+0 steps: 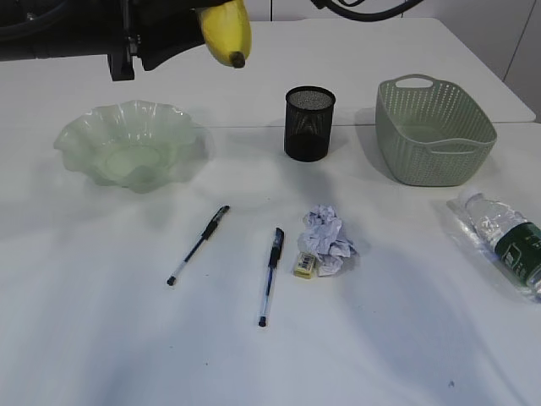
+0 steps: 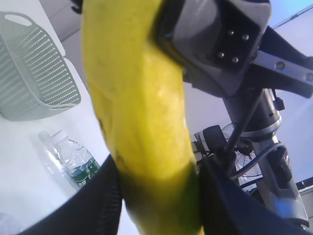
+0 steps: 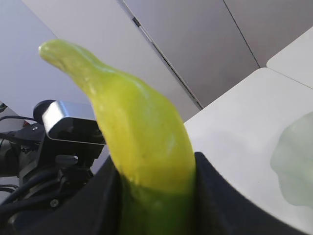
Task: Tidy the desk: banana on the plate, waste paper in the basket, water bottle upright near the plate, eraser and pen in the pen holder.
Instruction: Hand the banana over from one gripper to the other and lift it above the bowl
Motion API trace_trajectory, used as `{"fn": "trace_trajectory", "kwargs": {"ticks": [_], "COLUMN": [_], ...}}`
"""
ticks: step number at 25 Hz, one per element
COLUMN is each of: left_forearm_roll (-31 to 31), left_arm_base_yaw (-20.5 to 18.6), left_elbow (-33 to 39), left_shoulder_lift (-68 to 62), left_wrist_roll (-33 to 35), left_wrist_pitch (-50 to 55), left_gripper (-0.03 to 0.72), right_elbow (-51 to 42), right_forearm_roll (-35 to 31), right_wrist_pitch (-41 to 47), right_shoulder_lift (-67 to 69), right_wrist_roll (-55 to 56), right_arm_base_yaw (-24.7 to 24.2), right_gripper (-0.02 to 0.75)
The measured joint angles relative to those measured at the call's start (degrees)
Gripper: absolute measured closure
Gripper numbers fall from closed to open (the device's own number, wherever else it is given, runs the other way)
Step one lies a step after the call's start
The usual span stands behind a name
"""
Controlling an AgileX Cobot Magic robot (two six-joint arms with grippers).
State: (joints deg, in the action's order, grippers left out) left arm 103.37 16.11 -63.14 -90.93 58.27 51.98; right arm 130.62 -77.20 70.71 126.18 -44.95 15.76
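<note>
At the top of the exterior view, left of centre, the banana (image 1: 226,32) hangs above the bench (image 1: 101,338), its dark tip pointing down, with a dark arm (image 1: 68,34) reaching in from the upper left behind it. Both wrist views show the banana (image 2: 142,112) (image 3: 142,142) filling the middle of the frame between dark fingers (image 2: 98,205) (image 3: 215,196) on each side: the left gripper (image 2: 156,196) and the right gripper (image 3: 156,196) each pinch it, the fingers pressed against its skin.

On the bench, the pale green plate (image 1: 76,135) sits at the left, below and left of the banana. The black mesh holder (image 1: 309,123) stands upright at centre, and the grey-green basket (image 1: 473,127) is to its right. Two pens (image 1: 198,245) (image 1: 270,276) lie apart in the lower middle. Just right of the second pen, the eraser (image 1: 304,265) lies touching the crumpled paper (image 1: 328,238). The bottle (image 1: 507,241) lies on its side at the right edge, below the basket.
</note>
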Motion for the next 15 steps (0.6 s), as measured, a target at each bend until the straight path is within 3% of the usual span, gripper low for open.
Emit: {"fn": "trace_trajectory", "kwargs": {"ticks": [15], "left_forearm_roll": [-0.1], "left_arm_base_yaw": [0.0], "left_elbow": [0.0], "left_shoulder_lift": [-0.2], "left_wrist_roll": [0.6], "left_wrist_pitch": [-0.6], "left_gripper": [0.405], "right_elbow": [0.0], "right_forearm_roll": [-0.4], "right_wrist_pitch": [0.1], "right_shoulder_lift": [0.0], "right_wrist_roll": [1.1], "right_arm_base_yaw": [0.0], "right_gripper": [0.370]}}
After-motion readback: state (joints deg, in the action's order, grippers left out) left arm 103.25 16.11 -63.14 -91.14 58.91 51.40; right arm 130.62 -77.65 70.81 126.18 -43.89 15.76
